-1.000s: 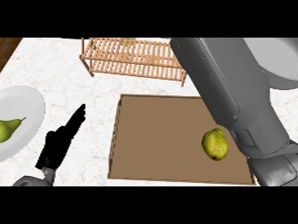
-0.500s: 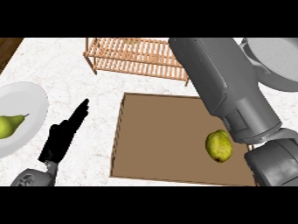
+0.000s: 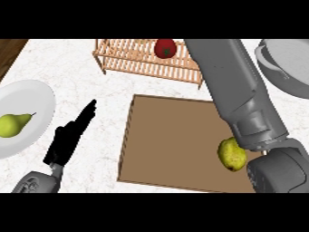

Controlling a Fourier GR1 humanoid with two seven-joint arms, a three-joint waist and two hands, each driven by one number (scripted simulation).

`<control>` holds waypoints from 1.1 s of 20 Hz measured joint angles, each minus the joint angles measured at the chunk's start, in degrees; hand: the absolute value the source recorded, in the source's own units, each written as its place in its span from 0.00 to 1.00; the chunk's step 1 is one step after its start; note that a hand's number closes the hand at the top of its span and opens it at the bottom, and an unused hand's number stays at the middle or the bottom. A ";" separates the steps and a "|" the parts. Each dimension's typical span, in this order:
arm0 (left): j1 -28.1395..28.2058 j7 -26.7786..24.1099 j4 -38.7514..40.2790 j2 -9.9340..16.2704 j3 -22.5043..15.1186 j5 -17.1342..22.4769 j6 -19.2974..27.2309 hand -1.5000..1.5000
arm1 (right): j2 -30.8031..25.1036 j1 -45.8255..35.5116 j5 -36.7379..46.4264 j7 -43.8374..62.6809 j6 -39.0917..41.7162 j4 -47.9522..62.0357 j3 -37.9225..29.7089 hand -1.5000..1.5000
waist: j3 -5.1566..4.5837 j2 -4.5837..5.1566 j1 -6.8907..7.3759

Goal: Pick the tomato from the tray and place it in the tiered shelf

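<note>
A round red tomato (image 3: 165, 48) sat on the slatted wooden tiered shelf (image 3: 133, 61) at the far side of the white marble counter (image 3: 70, 72). The robot's black left hand (image 3: 70, 136) rested open over the counter, fingers straight, between a white plate (image 3: 30, 97) holding a green pear (image 3: 11, 124) and a flat brown tray (image 3: 170, 140). A yellow-green lemon (image 3: 232, 154) lay on the tray. The grey right forearm (image 3: 237, 95) stretched toward the shelf; its hand was out of sight. A grey pot (image 3: 297, 68) stood at far right.

Tomato (image 3: 165, 48) sits on the tiered shelf (image 3: 127, 61); left hand (image 3: 68, 138) rests open.
</note>
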 measured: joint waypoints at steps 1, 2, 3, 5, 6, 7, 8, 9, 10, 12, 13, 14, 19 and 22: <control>-0.01 0.00 -0.02 -0.07 -0.12 -0.25 0.13 0.50 | 0.05 0.25 -1.88 -1.95 -1.68 -0.04 -1.03 0.00 | -0.01 -0.03 0.17; 0.14 -0.11 0.03 -0.47 -0.48 -0.71 0.54 0.50 | 0.11 0.43 -3.72 -4.06 -3.18 -0.28 -2.02 0.00 | -0.02 -0.06 0.19; 0.13 -0.43 0.42 -0.49 -0.39 -0.62 0.26 0.50 | 0.14 0.36 -5.25 -6.07 -4.84 -0.31 -2.65 0.00 | -0.04 -0.09 0.19; 0.83 -0.99 0.37 -0.03 -0.14 -0.50 -0.19 0.50 | 0.10 0.49 -6.94 -9.99 -8.16 -0.64 -4.02 0.00 | -0.07 -0.15 0.05; 0.79 -1.10 0.60 0.12 0.18 -0.31 -0.42 0.50 | 0.13 0.30 -7.48 -11.44 -10.32 -0.67 -4.49 0.00 | -0.09 -0.19 -0.07; 1.15 -1.34 0.74 -0.10 0.04 -0.55 -0.19 0.50 | 0.17 0.00 -7.74 -12.62 -12.45 -0.84 -4.95 0.00 | -0.11 -0.28 -0.30; 1.33 -1.60 1.19 -0.27 0.19 -0.58 -0.03 0.50 | 0.19 -0.01 -7.92 -13.87 -14.77 -1.10 -5.35 0.00 | -0.13 -0.37 -0.61; 1.17 -1.10 1.03 -0.33 0.31 -0.58 0.15 0.50 | 0.21 0.29 -8.04 -15.29 -17.28 -1.29 -5.69 0.00 | -0.13 -0.45 -0.82; 1.37 -1.31 1.34 -0.32 0.61 -0.56 0.27 0.50 | 0.01 0.52 -7.99 -16.26 -19.22 -1.72 -5.90 0.00 | -0.14 -0.64 -1.35; 2.08 -1.52 1.73 -0.39 0.89 -0.69 0.62 0.50 | -0.36 1.04 -7.75 -17.57 -22.95 -2.85 -6.34 0.00 | -0.15 -1.07 -2.35; 2.06 -1.47 2.09 -0.43 1.18 -0.67 0.74 0.50 | -0.93 1.13 -7.27 -17.51 -24.41 -3.15 -6.49 0.00 | -0.16 -1.25 -2.91; 2.16 -1.27 2.17 -0.32 1.50 -0.53 0.74 0.50 | -1.35 1.50 -6.77 -17.41 -25.78 -3.62 -6.58 0.00 | -0.16 -1.48 -3.45; 5.20 -1.72 1.33 0.12 2.61 -0.13 1.10 0.50 | -2.54 6.20 -3.51 -13.20 -28.83 -7.89 -6.39 0.00 | -0.16 -2.72 -6.13; 5.89 -1.00 0.42 0.57 3.75 0.31 1.46 0.50 | -2.99 10.97 -2.60 -10.10 -27.06 -13.56 -5.34 0.00 | -0.14 -3.27 -7.55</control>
